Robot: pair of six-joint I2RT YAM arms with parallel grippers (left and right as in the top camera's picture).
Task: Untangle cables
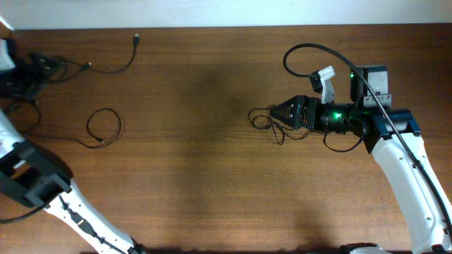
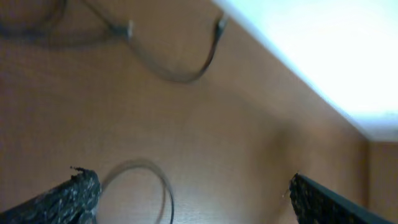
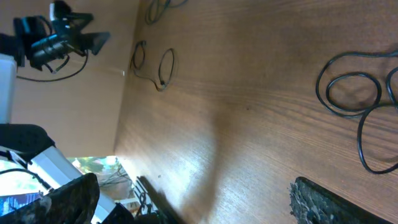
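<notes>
Right fingers (image 3: 329,204) wide, cables (image 1: 268,120) looped — wood table (image 3: 249,93)

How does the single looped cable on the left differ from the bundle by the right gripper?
The looped cable is one open ring; the bundle is several overlapping loops. The looped cable lies alone on bare wood; the bundle sits just off the open right gripper. Both are thin, black, flat on the table.
</notes>
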